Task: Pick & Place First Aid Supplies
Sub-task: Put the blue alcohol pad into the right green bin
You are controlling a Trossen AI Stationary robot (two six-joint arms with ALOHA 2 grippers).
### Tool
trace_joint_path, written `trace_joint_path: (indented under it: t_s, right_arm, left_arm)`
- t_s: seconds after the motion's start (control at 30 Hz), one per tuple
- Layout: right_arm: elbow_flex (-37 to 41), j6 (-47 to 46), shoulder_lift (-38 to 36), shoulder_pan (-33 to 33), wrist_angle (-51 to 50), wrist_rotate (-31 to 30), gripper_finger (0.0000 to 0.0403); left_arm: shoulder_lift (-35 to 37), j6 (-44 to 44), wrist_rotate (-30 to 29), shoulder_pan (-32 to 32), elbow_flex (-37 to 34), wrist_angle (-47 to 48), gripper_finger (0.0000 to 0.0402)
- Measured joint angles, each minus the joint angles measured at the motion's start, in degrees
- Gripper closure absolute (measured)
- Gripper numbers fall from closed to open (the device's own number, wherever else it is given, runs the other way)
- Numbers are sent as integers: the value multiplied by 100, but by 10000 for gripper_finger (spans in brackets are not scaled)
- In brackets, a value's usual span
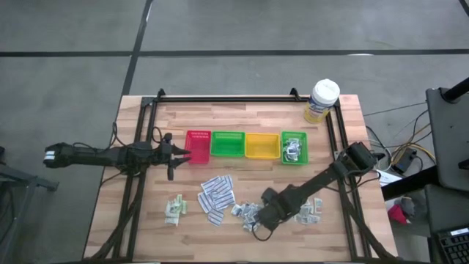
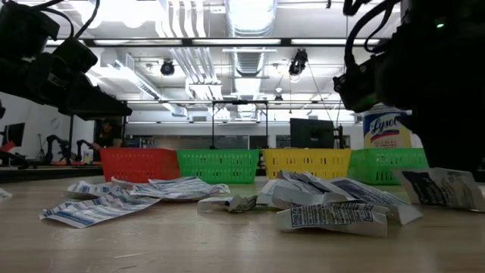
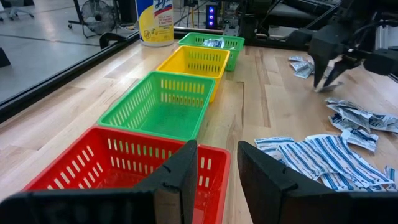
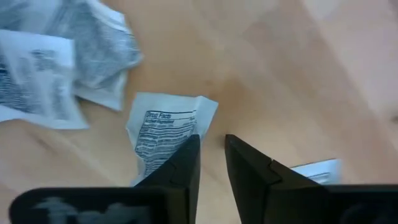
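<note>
Two fingers of my right gripper [image 4: 211, 163] stand narrowly parted, not visibly gripping the packet [image 4: 166, 134] flat on the bench [image 1: 139, 220]; I should centre it first. Left gripper [image 3: 217, 180], part-open and empty, waits over the red tray [image 3: 93, 165].

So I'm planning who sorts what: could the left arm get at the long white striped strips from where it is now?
Probably yes. The left gripper hovers open over the red tray, and the striped strips lie on bare table nearby with nothing between. The right gripper works farther off at the grey packets.
</note>
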State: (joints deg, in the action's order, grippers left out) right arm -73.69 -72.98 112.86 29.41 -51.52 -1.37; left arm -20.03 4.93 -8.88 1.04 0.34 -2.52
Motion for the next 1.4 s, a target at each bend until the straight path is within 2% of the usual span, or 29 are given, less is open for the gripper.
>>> trace_joint_path:
  t_s: [0.3,0.73,1.4]
  right_arm:
    - [-164,541,-11,-30,-416,-61,354]
    - [-335,795,-33,-38,-850,-201,355]
    - [-277,1086,-31,-38,-691,-163,358]
  left_arm:
    - [0,0,0,0,0,0,289]
    - [0,0,0,0,0,0,289]
    - [0,0,0,0,0,0,289]
